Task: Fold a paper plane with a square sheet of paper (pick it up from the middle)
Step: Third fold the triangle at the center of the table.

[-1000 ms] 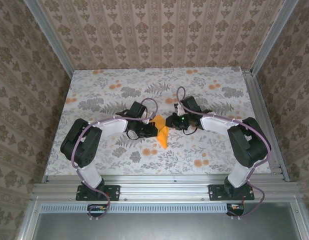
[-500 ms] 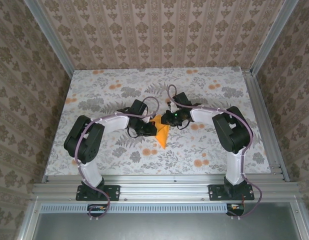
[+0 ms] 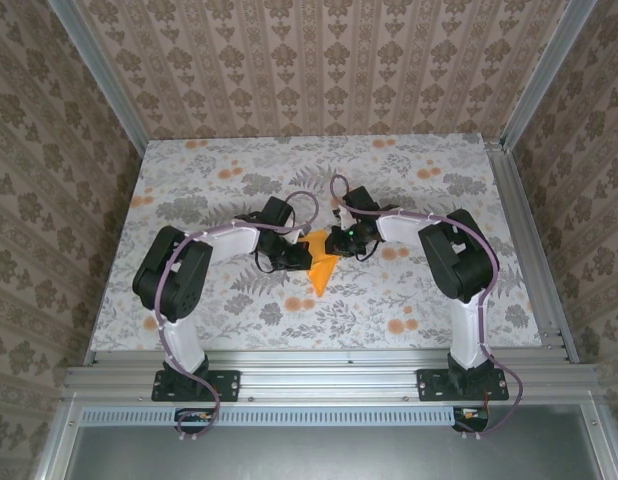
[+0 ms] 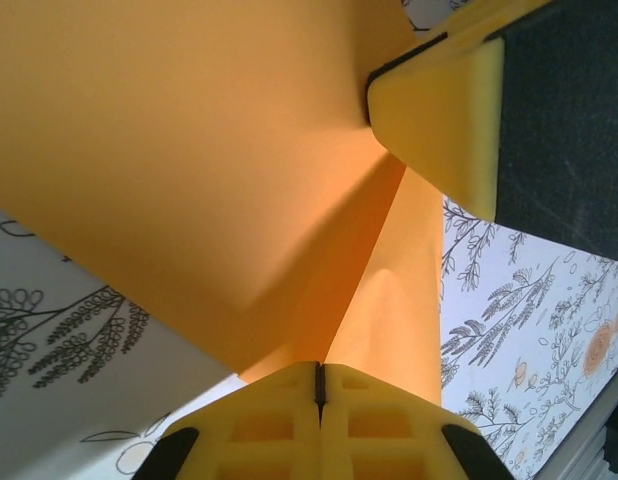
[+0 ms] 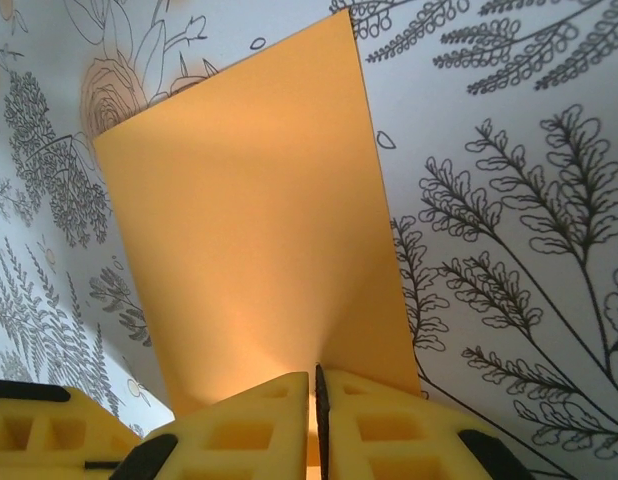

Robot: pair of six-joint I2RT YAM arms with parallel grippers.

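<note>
Left gripper (image 4: 317, 388) first: its two yellow pads are pressed flat together, and the bright orange sheet of thin paper (image 4: 189, 150) runs straight into the seam between them, so it has the paper pinched. From that wrist the sheet climbs away as a broad slope, with a soft crease running up from the pinch. At the top right, a yellow fingertip (image 4: 439, 110) of the other arm sits against the sheet's far part.

Over to the right gripper (image 5: 314, 395), and it's the same story: yellow pads closed to a thin dark line, the near edge of the orange paper nipped between them. Here the sheet stands up as a tall panel, with a straight edge on the right and a sharp corner at the top.

From above, the two grippers face each other near the middle of the table (image 3: 419, 290), close together, with the paper held between them. A pointed orange tip reaches toward the near edge; whether it touches the surface I can't tell.

The tabletop is white, printed with grey ferns and small orange flowers. Beige patterned wallpaper (image 3: 319, 60) closes in three sides, and an aluminium rail (image 3: 319, 372) along the near edge carries both arm bases.
</note>
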